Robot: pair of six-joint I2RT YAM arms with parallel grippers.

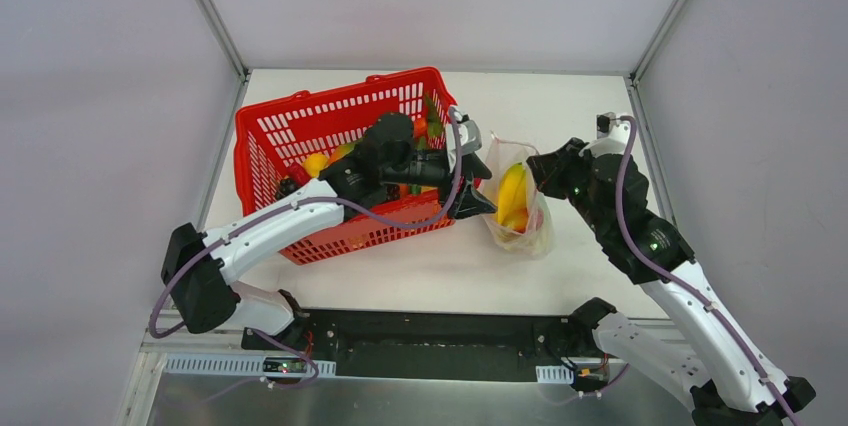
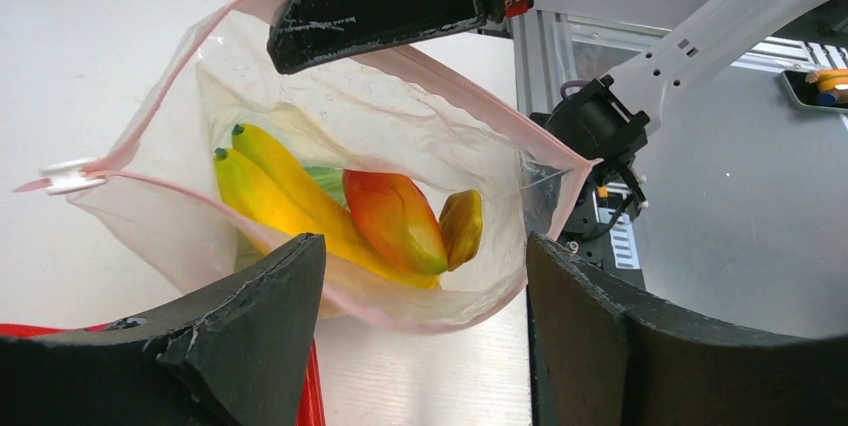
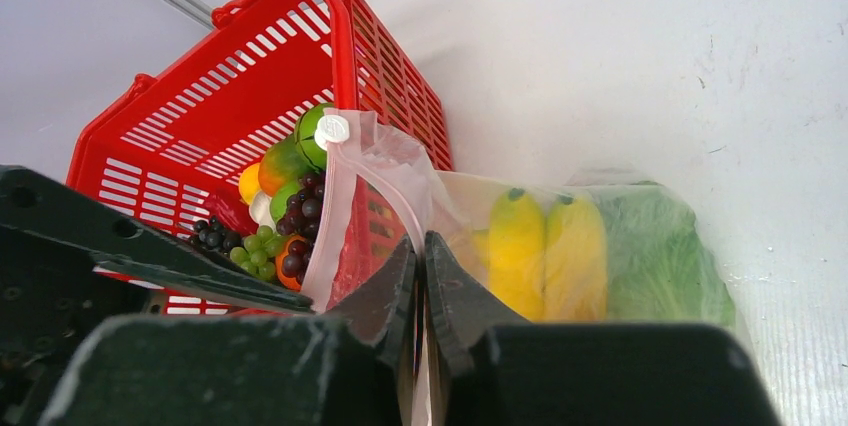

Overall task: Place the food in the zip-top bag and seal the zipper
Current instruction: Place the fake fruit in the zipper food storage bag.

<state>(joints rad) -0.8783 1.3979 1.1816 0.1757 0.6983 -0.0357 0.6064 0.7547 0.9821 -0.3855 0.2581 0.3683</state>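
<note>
Left of my left claw (image 1: 486, 186), the red mesh basket (image 1: 300, 126) sits on the counter (image 1: 450, 266) with purple and green grapes (image 3: 300, 214) and round orange and green fruits inside. That claw is spread wide and empty, facing the zip-top bag (image 2: 420, 116) just ahead. The bag contains yellow bananas (image 2: 270, 186), a red-orange mango-shaped piece (image 2: 395, 216) and a leafy cabbage (image 3: 655, 246). Its pink zipper (image 2: 470, 81) gapes, the white slider (image 2: 68, 176) at one end. On the far side, my right claw (image 3: 422, 266) is pinched tight on the bag's rim.
</note>
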